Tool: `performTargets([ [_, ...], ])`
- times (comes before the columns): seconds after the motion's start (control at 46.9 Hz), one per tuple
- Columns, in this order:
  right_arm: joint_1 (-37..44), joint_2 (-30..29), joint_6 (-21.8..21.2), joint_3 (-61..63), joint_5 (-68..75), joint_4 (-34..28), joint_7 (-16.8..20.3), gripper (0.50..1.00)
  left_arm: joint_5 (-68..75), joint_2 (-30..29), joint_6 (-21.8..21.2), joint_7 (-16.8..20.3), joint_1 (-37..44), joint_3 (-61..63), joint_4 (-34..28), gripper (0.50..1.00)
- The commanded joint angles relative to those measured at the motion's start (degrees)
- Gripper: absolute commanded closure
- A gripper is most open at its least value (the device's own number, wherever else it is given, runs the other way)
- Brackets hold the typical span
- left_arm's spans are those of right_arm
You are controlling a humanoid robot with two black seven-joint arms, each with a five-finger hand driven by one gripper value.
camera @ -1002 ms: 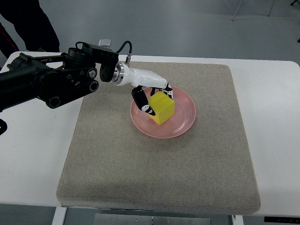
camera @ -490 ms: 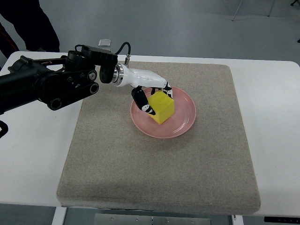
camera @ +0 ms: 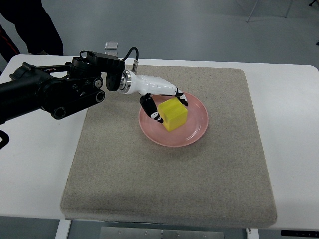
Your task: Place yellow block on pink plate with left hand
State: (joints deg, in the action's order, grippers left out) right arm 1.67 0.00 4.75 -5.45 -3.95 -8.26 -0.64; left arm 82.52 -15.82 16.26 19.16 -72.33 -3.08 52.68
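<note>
**Block now down on the plate, robot hand beginning to let go**

From my remote view, the left robot hand (camera: 167, 103) reaches in from the left over the grey mat (camera: 169, 149) on the white desk (camera: 289, 124). The yellow block (camera: 173, 114) is between its fingers (camera: 151, 110), with the thumb side on the block's near-left face and the other fingers at its far side. Compared with one second ago, the block has turned a little and sits slightly further toward the plate's centre, and it looks to rest flat on the pink plate (camera: 197, 127). The fingers are still close around the block; I cannot tell for sure if they press it or only touch it, but the grip seems looser than before.

I judge the placing itself is nearly complete. What remains is to spread the fingers fully and take the hand away without dragging the block off the plate. The right arm is not visible. Behind the arm, at the far-left corner, a person in dark clothing (camera: 30, 25) stands beside the desk.
</note>
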Motion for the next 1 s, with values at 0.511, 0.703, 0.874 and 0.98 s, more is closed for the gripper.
performTargets([
  [0.511,0.00,0.00,0.00,0.00,0.00,0.00,0.02,0.576,-0.96,-1.05,0.00,0.00,-0.70,-1.05,0.14,0.544],
  [0.703,0.00,0.00,0.00,0.00,0.00,0.00,0.02,0.576,-1.05,-3.16,0.00,0.00,-1.14,-2.80,-0.73,0.542],
  [0.874,0.00,0.00,0.00,0.00,0.00,0.00,0.02,0.576,-1.23,-3.86,0.00,0.00,-0.97,-5.00,-7.06,0.544],
  [0.98,0.00,0.00,0.00,0.00,0.00,0.00,-0.06,0.576,-1.75,-3.95,-0.26,0.00,-0.53,-5.35,-12.07,0.544],
])
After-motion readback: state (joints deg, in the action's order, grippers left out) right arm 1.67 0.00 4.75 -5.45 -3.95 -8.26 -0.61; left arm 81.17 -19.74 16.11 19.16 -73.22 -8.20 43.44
